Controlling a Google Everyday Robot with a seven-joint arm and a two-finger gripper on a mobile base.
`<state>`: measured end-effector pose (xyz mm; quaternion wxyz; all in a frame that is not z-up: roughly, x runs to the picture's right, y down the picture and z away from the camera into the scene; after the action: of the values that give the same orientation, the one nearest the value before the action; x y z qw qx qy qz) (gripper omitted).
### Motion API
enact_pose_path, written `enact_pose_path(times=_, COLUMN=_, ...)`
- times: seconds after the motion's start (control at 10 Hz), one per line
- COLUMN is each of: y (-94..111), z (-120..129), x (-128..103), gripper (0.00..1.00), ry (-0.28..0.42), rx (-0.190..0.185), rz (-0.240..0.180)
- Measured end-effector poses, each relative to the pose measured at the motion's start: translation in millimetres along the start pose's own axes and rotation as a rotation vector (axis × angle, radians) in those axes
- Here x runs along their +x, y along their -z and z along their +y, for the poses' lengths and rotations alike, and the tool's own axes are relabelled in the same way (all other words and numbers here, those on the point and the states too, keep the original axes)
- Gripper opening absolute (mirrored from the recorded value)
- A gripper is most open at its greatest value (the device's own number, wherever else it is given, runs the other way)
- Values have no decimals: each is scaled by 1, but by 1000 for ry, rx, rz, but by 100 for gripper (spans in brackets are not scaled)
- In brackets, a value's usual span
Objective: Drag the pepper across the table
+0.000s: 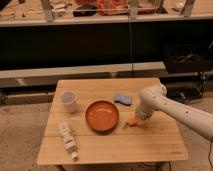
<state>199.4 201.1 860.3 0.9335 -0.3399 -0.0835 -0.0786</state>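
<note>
The pepper is a small slim orange vegetable lying on the light wooden table, just right of the round orange bowl. My gripper comes in from the right on a white arm and is down at the pepper's right end, touching or just over it. The gripper partly hides the pepper.
A clear plastic cup stands at the left. A white bottle lies on its side at the front left. A blue sponge lies behind the bowl's right side. Dark shelving with clutter stands behind the table.
</note>
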Motion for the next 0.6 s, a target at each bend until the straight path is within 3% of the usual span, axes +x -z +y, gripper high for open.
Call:
enact_pose_path(times=0.2, y=-1, z=5, x=-5, gripper=4, ry=29, rx=-3, rz=-1)
enact_pose_path(times=0.4, y=0, z=2, x=-3, gripper=0, ry=27, rx=6, rz=-4)
enact_pose_path(times=0.6, y=2, z=4, x=15, gripper=0, ry=31, rx=6, rz=-3)
